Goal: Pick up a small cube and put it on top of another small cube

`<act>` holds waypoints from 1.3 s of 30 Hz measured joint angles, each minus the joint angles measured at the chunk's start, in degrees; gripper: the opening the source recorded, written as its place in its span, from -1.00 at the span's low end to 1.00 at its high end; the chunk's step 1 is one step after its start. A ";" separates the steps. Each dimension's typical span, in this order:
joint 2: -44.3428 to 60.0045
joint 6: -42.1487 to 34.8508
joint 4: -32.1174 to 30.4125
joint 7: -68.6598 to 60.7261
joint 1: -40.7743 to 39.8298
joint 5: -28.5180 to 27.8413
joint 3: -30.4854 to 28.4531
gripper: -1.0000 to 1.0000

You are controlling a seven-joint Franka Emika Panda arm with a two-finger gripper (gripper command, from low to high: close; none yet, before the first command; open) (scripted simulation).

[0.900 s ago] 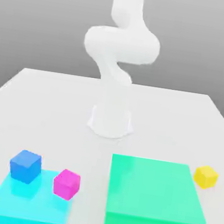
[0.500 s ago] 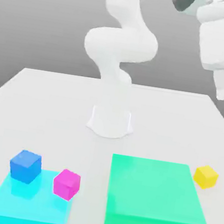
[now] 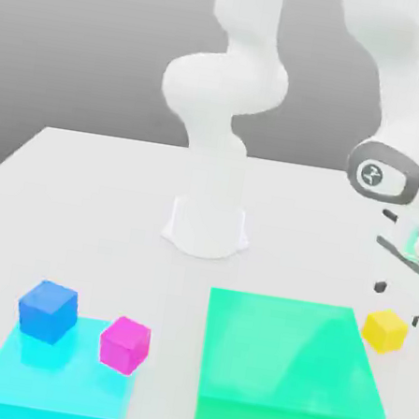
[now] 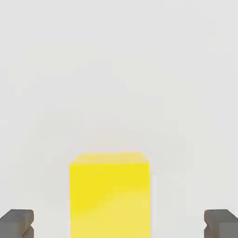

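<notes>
**A:** Two fingertips (image 4: pixel 16 222) stand wide apart, one on each side of the yellow cube (image 4: pixel 110 195), and in the hand view neither one touches it.

**B:** So nothing is held?

**A:** Nothing. The jaws are spread and the cube sits free on the table (image 4: pixel 116 69) between them.

**B:** Where is the gripper in the exterior view?

**A:** The gripper (image 3: pixel 398 303) hangs low at that view's right, just above the cube, with the dark tips on either side of it. The white arm (image 3: pixel 384 79) comes down to it from the top of the scene.

**B:** And the cube itself?

**A:** It rests on the table at the exterior view's right, just beside the far right corner of the green block (image 3: pixel 288 372). Whether the two touch, I cannot tell.

**B:** What else is around?

**A:** At the exterior view's left, near, lies a flat cyan slab (image 3: pixel 50 383). The blue cube (image 3: pixel 47 309) sits at its far left corner and the magenta cube (image 3: pixel 125 344) at its far right corner. Both are well apart from the yellow one, with the green block between. The arm's base (image 3: pixel 207 227) stands farther back, around the middle of the table.
</notes>
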 joint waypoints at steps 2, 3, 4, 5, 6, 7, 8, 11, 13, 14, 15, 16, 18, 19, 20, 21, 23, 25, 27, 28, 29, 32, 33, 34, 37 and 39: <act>3.93 3.17 0.77 1.16 2.24 -1.53 -2.58 -1.00; 3.93 3.17 0.77 1.16 2.24 -1.53 -2.58 -1.00; 3.93 3.15 0.77 1.17 2.24 -1.54 -2.58 -1.00; 3.93 3.12 0.77 1.19 2.23 -1.56 -2.57 -1.00; 3.93 3.08 0.78 1.21 2.23 -1.58 -2.57 -1.00; 3.93 3.03 0.78 1.23 2.23 -1.60 -2.57 -1.00; 4.87 3.80 0.97 1.57 2.58 -2.08 -3.04 -1.00; 1.33 0.98 0.22 0.21 1.11 -0.34 -1.16 -1.00; -2.55 -2.07 -0.58 -1.66 -0.02 2.12 0.55 -1.00; -4.60 -3.68 -0.99 -2.67 -0.35 3.48 1.18 -1.00; -6.60 -5.25 -1.38 -3.64 -0.53 4.82 1.69 -1.00; -7.81 -6.34 -1.42 -4.13 -0.67 6.27 2.05 -1.00; -9.78 -8.55 -0.97 -1.86 -3.41 7.03 -0.33 -1.00; -10.66 -9.63 -0.64 -0.12 -6.07 6.98 -1.81 -1.00; -11.47 -10.64 -0.31 1.72 -8.47 6.76 -3.10 -1.00; -12.23 -11.62 0.02 3.58 -10.84 6.47 -4.28 -1.00; -13.70 -13.53 0.68 7.21 -15.52 6.00 -6.18 -1.00; -15.12 -15.40 1.34 10.90 -19.66 5.47 -8.58 -1.00; -16.49 -17.25 1.99 14.45 -24.21 5.12 -10.73 -1.00; -17.15 -18.17 2.31 16.18 -26.44 5.00 -11.76 -1.00; -17.79 -19.09 2.64 17.89 -28.62 4.91 -12.78 -1.00; -19.62 -21.81 3.60 22.93 -34.47 4.77 -16.07 -1.00; -20.18 -22.70 3.91 24.56 -36.18 4.77 -17.30 -1.00; -20.73 -23.60 4.23 26.23 -37.85 4.73 -18.61 -1.00; -22.21 -26.27 5.18 31.18 -42.98 4.66 -22.97 -1.00; -23.05 -27.98 5.79 34.44 -46.73 4.67 -25.85 -1.00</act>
